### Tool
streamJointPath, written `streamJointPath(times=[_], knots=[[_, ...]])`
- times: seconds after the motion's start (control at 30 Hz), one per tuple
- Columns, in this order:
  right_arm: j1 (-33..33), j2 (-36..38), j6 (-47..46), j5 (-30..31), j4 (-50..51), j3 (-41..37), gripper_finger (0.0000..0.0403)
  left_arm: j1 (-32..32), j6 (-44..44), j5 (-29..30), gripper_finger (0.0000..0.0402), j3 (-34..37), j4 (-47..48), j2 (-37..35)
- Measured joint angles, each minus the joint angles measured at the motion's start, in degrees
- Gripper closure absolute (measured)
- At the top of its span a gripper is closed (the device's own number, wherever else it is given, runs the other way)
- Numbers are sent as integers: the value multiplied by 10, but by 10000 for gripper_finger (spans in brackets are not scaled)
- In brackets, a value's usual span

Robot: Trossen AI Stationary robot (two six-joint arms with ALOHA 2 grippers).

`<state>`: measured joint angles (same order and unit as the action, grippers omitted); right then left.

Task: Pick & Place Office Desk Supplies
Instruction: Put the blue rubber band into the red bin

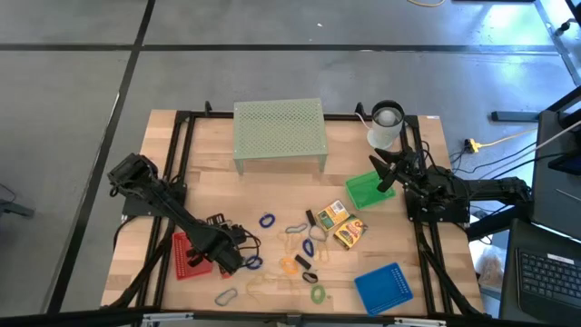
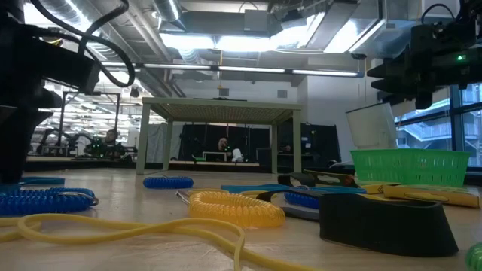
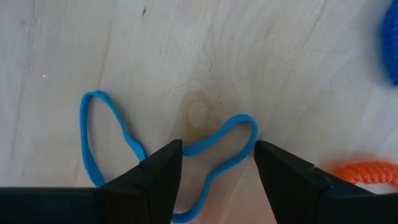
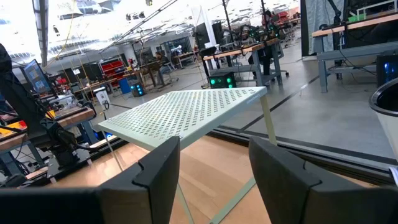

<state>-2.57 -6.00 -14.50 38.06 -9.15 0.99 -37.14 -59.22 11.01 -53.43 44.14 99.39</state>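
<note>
Band of thin blue rubber (image 3: 186,149) is lying flat on the wooden table (image 3: 261,56), bent into a loose loop, and one end of it is lying between the two fingers (image 3: 158,174) of the left gripper (image 3: 217,168), which is standing spread wide and grasping nothing. Its long axis is running across the gap of the fingers. Right gripper (image 4: 214,171) is also staying released and empty, waiting near the pale green mesh riser (image 4: 186,115), above the green tray (image 1: 366,190).
</note>
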Motion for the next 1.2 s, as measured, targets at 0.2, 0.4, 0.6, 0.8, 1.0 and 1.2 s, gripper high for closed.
streamJointPath(times=[0.2, 0.4, 0.6, 0.8, 1.0, 1.2], knots=[[0, 0, 0, 0, 0, 0, 209, 0, 0, 10, 226, 6, -5, 1], [0, 0, 0, 0, 0, 0, 209, 0, 0, 12, 287, 6, -9, 2], [0, 0, 0, 0, 0, 0, 209, 0, 29, 23, 373, 6, -10, 3], [0, 0, 0, 0, 0, 0, 209, 5, 105, 24, 398, -26, 8, 8], [0, 0, 0, 0, 0, 0, 209, 8, 241, 155, 399, -84, -2, 8], [0, 0, 0, 0, 0, 0, 209, 13, 351, 280, 399, -105, -56, 7]])
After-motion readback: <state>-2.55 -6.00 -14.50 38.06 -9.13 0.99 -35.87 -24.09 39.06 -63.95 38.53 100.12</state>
